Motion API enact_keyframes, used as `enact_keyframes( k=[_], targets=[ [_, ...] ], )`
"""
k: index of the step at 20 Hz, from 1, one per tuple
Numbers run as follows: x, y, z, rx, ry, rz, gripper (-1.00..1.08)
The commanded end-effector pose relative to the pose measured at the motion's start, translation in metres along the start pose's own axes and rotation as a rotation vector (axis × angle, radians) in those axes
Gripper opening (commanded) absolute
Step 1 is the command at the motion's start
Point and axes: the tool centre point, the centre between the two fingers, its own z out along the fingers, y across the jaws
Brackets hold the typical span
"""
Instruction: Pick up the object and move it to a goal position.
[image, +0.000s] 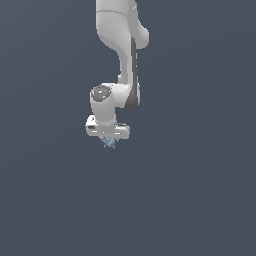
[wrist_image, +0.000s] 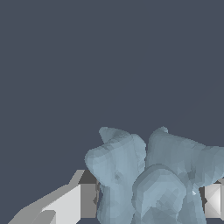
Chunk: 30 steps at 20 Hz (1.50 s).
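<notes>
Gripper (image: 108, 139) pointing down, fingers (wrist_image: 70, 203) pinched on the pale blue spiky object (image: 108, 143), lump poking out just beneath the white hand. Lobes bulging between both fingertips in wrist view, touching each.

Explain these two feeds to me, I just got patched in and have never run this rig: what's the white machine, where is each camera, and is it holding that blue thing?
Both pictures are simulator renders. The white machine in the exterior view is a single robot arm reaching down, seen by a camera off the arm. At its lower end is the gripper. The tiny pale blue spiky object sits right under it. The wrist view comes from a camera on the arm's wrist, so the same object looks huge there. It sits between the two fingers, which appear to press it from both sides, so it looks gripped. The background is plain dark grey; I cannot tell whether the object is lifted or resting on a surface.
</notes>
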Motion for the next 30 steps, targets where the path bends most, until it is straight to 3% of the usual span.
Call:
enact_keyframes(
  k=[1,10,30],
  targets=[
    [0.0,-0.002,-0.009,0.0,0.001,0.0,-1.0],
    [-0.001,-0.018,-0.071,0.0,0.001,0.0,-1.0],
    [0.002,-0.069,-0.274,-0.002,0.0,0.0,-1.0]
  ],
)
